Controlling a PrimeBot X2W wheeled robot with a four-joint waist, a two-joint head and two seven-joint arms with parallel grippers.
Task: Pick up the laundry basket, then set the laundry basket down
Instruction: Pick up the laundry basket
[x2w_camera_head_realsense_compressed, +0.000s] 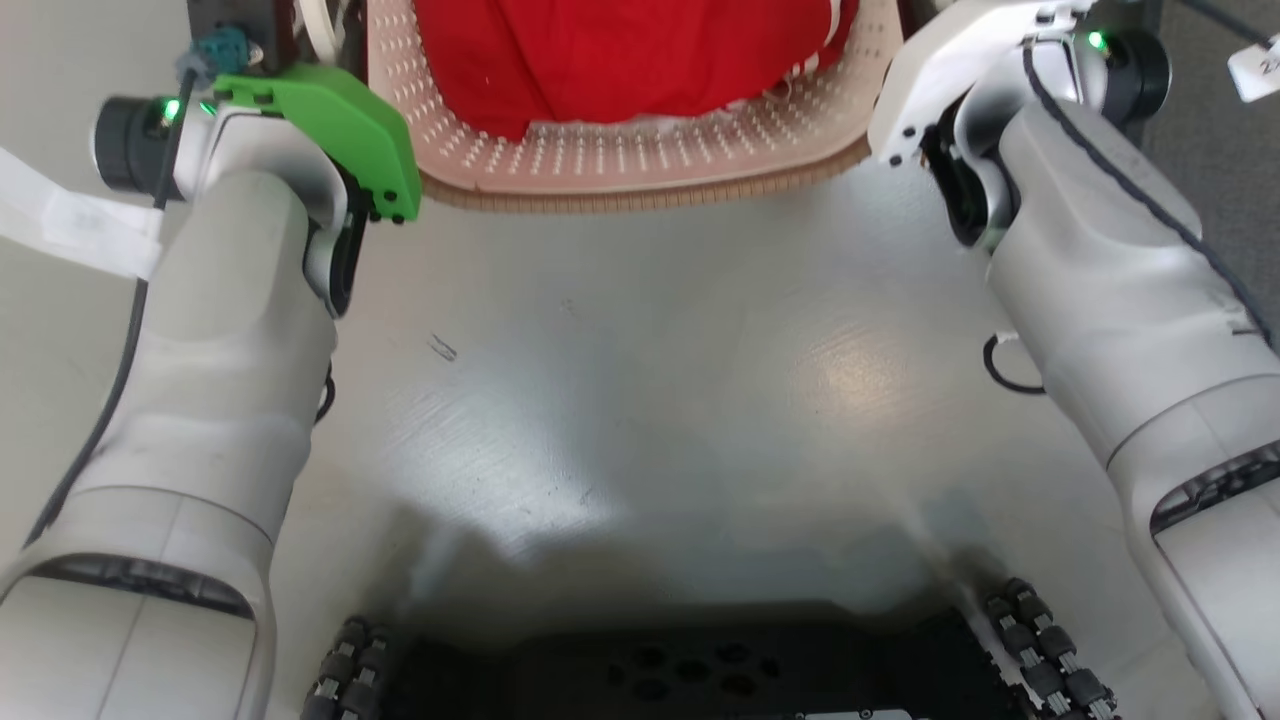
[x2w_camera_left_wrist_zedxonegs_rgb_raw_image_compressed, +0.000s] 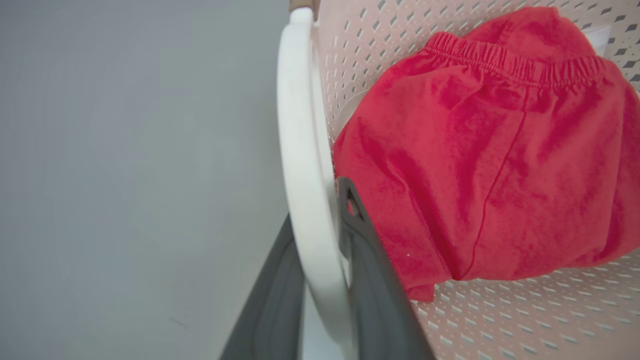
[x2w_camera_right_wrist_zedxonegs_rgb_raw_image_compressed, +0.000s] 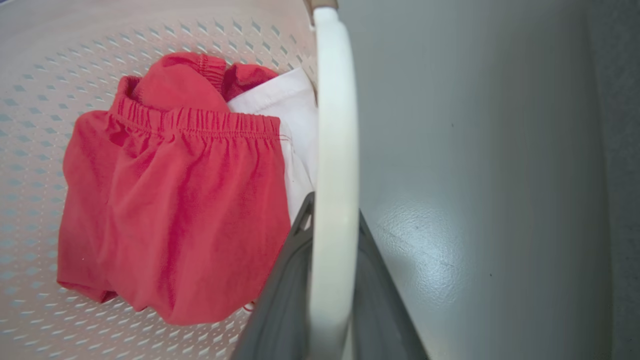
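1. Laundry basket (x2w_camera_head_realsense_compressed: 640, 160) sits at the top of the head view, between the left forearm (x2w_camera_head_realsense_compressed: 230, 380) and the right forearm (x2w_camera_head_realsense_compressed: 1120, 300). Its brown rim (x2w_camera_head_realsense_compressed: 640, 197) faces the robot and a red garment (x2w_camera_head_realsense_compressed: 640, 60) lies inside. Grey floor (x2w_camera_head_realsense_compressed: 640, 380) spreads beneath; I cannot tell whether the laundry basket rests on it or hangs clear.
2. Left wrist view: the left gripper (x2w_camera_left_wrist_zedxonegs_rgb_raw_image_compressed: 316, 210) has its jaws clamped on the white left handle (x2w_camera_left_wrist_zedxonegs_rgb_raw_image_compressed: 295, 125), one dark finger on each side of the loop. The red garment lies just beyond, against the perforated wall.
3. Right wrist view: the right gripper (x2w_camera_right_wrist_zedxonegs_rgb_raw_image_compressed: 334, 210) has its jaws clamped likewise on the right handle (x2w_camera_right_wrist_zedxonegs_rgb_raw_image_compressed: 335, 125). The red garment and a white cloth (x2w_camera_right_wrist_zedxonegs_rgb_raw_image_compressed: 295, 110) lie inside.
4. Judged risks: each handle is smooth and narrow, so it may slide or swivel between the fingers. If one arm rises or lowers faster than the other, the basket would tilt and the clothes could spill. Opening the jaws before it is on the floor would drop it.
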